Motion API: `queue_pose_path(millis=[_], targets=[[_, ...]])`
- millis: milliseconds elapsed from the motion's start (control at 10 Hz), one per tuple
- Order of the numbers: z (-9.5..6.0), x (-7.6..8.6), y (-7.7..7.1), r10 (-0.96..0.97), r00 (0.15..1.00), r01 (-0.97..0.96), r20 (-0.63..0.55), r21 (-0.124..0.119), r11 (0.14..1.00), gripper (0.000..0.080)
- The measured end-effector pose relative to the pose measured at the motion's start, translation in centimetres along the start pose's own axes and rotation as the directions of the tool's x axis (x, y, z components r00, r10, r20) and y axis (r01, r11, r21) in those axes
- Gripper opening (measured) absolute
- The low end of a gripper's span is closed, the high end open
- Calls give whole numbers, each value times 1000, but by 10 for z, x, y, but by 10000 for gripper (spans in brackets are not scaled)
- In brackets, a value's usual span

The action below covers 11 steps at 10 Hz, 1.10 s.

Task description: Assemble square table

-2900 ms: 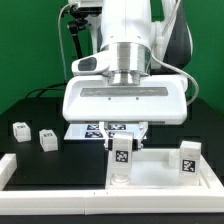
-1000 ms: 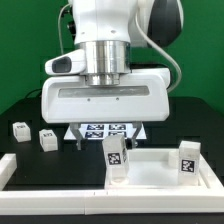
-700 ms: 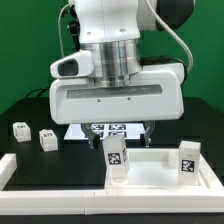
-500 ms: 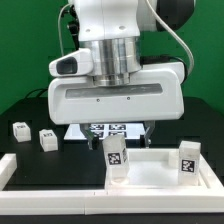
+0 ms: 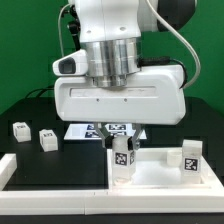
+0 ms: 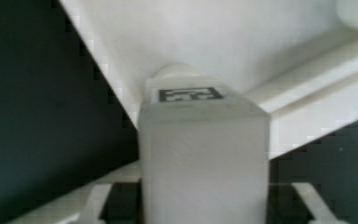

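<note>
The white square table top lies at the front on the exterior view's right. A white block leg with a tag stands upright in its near-left corner socket. A second tagged leg stands at the top's right side. My gripper hangs straight above the first leg. In the wrist view that leg fills the middle, and my gripper straddles it with a finger on each side. The gripper is closed on the leg.
Two loose tagged legs lie on the black table at the exterior view's left. The marker board lies behind the gripper. A long white border rail runs along the front left.
The hand has turned. The leg under it has gone from leaning to standing upright.
</note>
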State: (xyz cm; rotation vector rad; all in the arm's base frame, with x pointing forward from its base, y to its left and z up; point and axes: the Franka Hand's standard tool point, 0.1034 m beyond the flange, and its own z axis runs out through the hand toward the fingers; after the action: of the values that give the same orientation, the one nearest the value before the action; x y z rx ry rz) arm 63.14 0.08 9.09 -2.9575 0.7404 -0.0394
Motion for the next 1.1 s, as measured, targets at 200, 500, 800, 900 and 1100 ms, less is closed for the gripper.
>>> queue_pose_path(millis=[200, 500, 800, 900, 1100], targets=[[0, 0, 1, 91, 996, -91, 0, -1, 996, 289], [2, 7, 14, 529, 848, -530, 43, 50, 846, 289], [3, 4, 13, 771, 628, -777, 102, 44, 628, 291], [3, 3, 13, 822, 560, -828, 106, 34, 559, 291], [3, 3, 14, 847, 521, -853, 106, 28, 521, 291]])
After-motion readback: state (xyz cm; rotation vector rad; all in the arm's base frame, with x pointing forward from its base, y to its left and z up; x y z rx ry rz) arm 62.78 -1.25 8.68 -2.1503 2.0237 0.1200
